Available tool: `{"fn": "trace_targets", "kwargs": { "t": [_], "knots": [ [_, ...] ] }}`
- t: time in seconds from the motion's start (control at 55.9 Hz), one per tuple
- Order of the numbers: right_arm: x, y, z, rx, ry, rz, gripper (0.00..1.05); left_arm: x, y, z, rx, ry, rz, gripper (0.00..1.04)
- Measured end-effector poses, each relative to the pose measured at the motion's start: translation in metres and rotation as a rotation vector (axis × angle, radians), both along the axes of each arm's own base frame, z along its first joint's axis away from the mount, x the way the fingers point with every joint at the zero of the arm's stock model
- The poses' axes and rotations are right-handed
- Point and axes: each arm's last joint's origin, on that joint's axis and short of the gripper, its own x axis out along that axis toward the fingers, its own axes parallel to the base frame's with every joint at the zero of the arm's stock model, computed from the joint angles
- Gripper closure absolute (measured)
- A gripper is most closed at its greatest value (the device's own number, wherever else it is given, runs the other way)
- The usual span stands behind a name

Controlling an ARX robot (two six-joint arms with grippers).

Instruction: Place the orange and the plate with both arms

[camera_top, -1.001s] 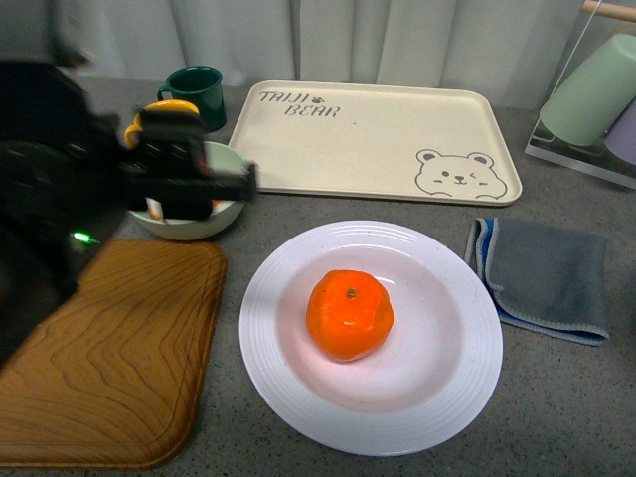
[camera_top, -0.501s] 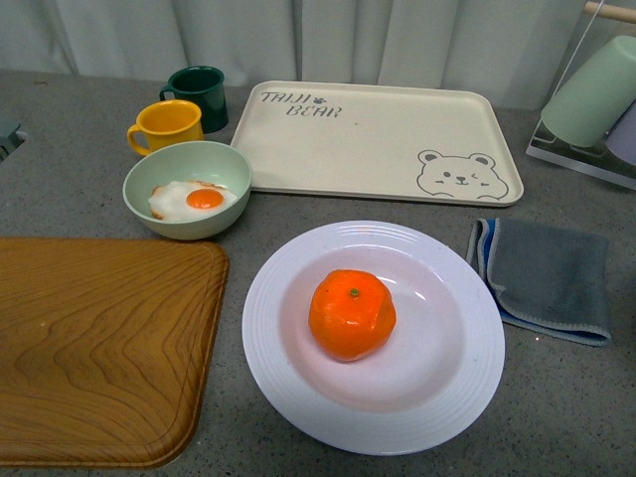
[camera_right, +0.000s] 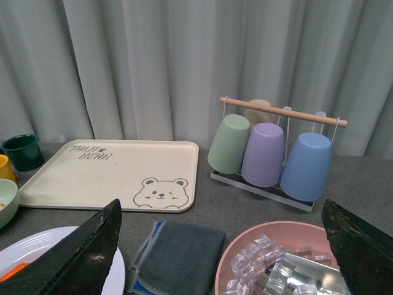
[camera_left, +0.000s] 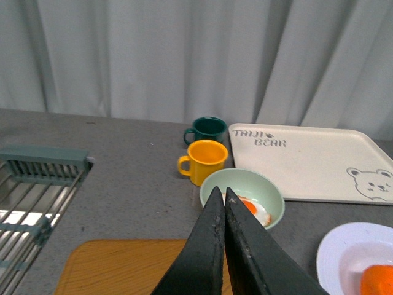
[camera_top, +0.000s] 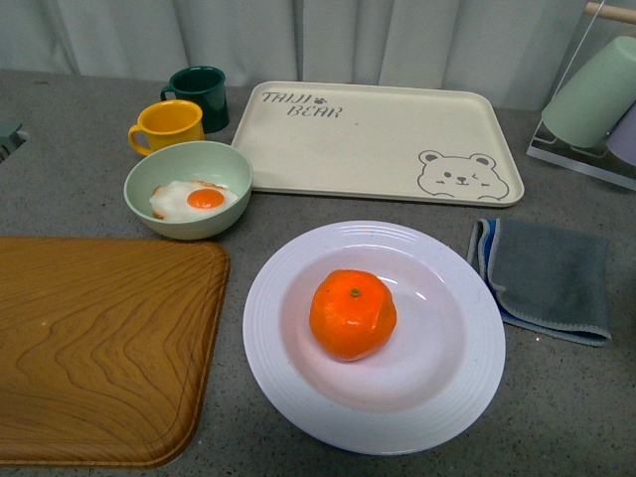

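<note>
The orange (camera_top: 352, 314) sits in the middle of the white ridged plate (camera_top: 288, 397) at the front centre of the counter. Neither arm shows in the front view. In the left wrist view my left gripper (camera_left: 219, 190) is shut and empty, held high above the wooden board's edge, with the plate (camera_left: 334, 252) and orange (camera_left: 377, 279) off to one side. In the right wrist view my right gripper (camera_right: 221, 206) is wide open and empty, high above the counter; only a sliver of the plate (camera_right: 37, 246) and orange (camera_right: 12, 272) shows beside one finger.
A wooden board (camera_top: 99, 348) lies left of the plate. A pale green bowl (camera_top: 189, 189) with a fried egg, a yellow mug (camera_top: 167, 124) and a green mug (camera_top: 199, 89) stand behind. The cream bear tray (camera_top: 378, 139), grey cloth (camera_top: 547, 278), cup rack (camera_right: 276, 153), pink ice bowl (camera_right: 276, 258) and sink rack (camera_left: 37, 196) surround.
The left arm, which hung over the green bowl a second ago, has pulled back out of the front view. The orange and plate stay put.
</note>
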Motion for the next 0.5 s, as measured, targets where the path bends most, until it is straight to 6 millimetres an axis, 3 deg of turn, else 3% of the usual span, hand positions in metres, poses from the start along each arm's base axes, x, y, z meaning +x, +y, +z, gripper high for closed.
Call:
{"fn": "trace_targets", "kwargs": {
  "t": [0.501],
  "knots": [
    [0.0, 0.0, 0.0, 0.0, 0.0, 0.0, 0.09, -0.02, 0.002, 0.005, 0.0, -0.017, 0.008, 1.01]
  ]
}}
